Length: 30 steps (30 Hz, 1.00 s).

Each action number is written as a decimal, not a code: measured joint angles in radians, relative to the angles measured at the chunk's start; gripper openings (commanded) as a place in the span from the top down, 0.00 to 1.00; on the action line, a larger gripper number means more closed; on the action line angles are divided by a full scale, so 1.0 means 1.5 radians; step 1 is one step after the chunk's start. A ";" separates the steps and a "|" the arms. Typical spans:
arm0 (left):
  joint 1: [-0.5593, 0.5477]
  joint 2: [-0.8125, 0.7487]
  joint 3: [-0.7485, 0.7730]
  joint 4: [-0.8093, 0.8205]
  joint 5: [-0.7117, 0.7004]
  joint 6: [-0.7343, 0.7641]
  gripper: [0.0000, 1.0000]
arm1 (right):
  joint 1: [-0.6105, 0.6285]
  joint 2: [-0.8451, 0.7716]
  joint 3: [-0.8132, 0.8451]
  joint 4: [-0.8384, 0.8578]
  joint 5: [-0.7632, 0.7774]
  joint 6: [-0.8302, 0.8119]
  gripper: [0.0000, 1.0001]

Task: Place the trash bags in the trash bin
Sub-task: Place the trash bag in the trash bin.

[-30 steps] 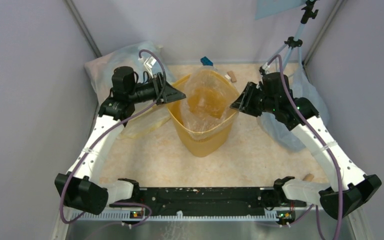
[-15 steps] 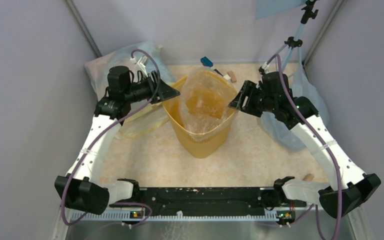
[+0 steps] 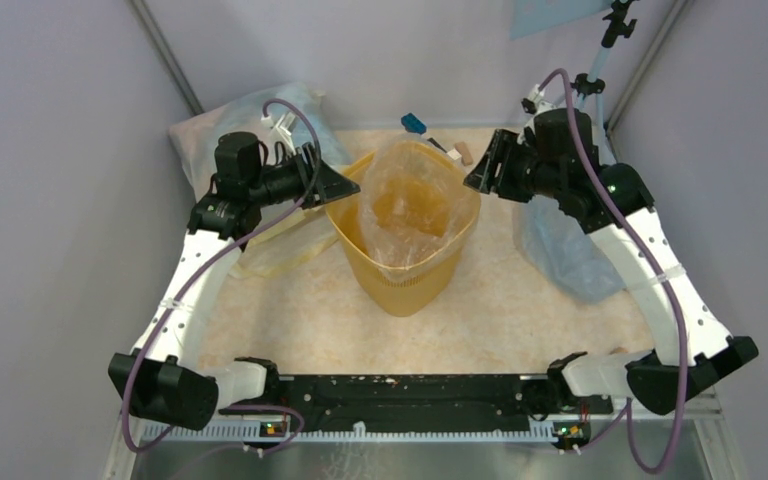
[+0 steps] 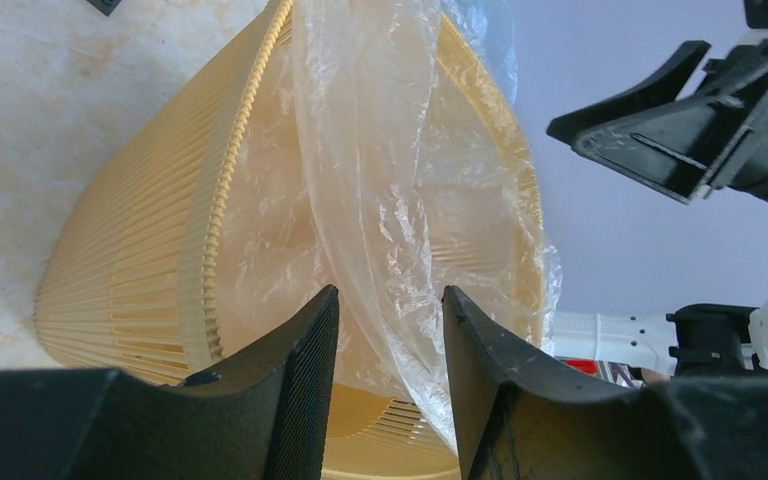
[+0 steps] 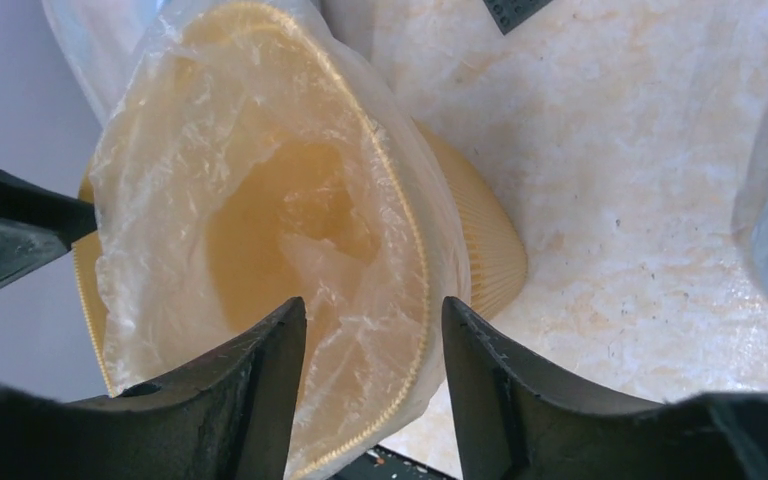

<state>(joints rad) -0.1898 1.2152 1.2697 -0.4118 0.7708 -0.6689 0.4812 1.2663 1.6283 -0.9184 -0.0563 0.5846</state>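
Bin: yellow bin (image 3: 400, 285) stands upright mid-table (image 3: 290, 320)
Bag: clear bag (image 3: 412, 200) sits inside the bin; part of its mouth laps over the rim near 6 o'clock
Left end effector (image 4: 385, 300): at 9 o'clock of the rim; fingers spread, film hanging loose beyond the fingertips
Right end effector (image 5: 375, 310): at 2 o'clock of the rim; fingers spread, holding nothing
Blue sack (image 3: 560, 250): on the table, 3 o'clock of the bin

The top camera looks down from high behind the near edge of the desk (image 3: 310, 320) and takes in all of it. Each wrist camera looks very near along its own fingers: the left gripper (image 4: 385, 295) and the right gripper (image 5: 375, 305) views face each other across the trash bin (image 3: 400, 285), which all three views share.
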 measured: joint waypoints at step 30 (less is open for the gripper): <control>-0.001 0.021 -0.021 0.056 0.067 -0.042 0.54 | 0.000 0.076 -0.021 -0.036 -0.005 -0.029 0.94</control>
<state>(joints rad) -0.1905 1.2465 1.2377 -0.3275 0.8711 -0.7315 0.4808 1.3796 1.5967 -0.9726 -0.0643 0.5407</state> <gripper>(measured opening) 0.451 0.142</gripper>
